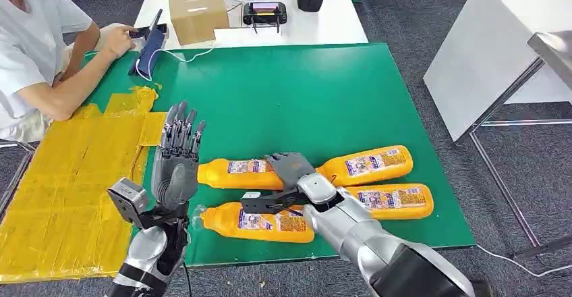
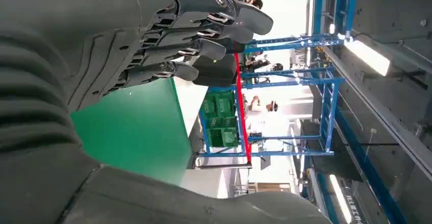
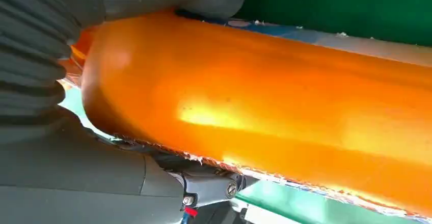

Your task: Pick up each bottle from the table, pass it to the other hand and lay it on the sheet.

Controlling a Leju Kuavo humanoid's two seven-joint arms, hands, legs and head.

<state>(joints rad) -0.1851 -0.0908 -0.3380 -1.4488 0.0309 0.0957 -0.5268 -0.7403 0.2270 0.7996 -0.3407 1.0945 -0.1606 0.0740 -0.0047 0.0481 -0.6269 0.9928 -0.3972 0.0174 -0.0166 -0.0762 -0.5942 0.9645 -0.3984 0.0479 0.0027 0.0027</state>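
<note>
Grey carpet surrounds a green table mat [image 1: 290,94], with a yellow taped sheet [image 1: 67,175] covering the side toward the robot's left, where a seated person in white [image 1: 34,47] rests an arm. Four orange plastic bottles lie on the green table mat near its front edge. The right hand [image 1: 290,170] is wrapped over the rear-left orange bottle [image 1: 236,173], clamped on its body; the rear-right bottle [image 1: 371,164] lies just beside that hand, and the front-left bottle [image 1: 260,223] and front-right bottle [image 1: 394,200] lie nearer the robot. The left hand [image 1: 177,158] stands upright between the sheet and the gripped bottle, fingers apart, holding nothing.

Risk, as I judge it: the glossy bottle could slip or rotate in the grasp on lifting, and the forearm, which hangs over the front-right bottle, could nudge it off the front edge.

The right wrist view shows the thumb pressed against the bottle's smooth orange side [image 3: 265,107], contact that the head view partly hides. The left wrist view shows the spread fingers [image 2: 204,48] and blue shelving [image 2: 285,112] beyond the mat.
</note>
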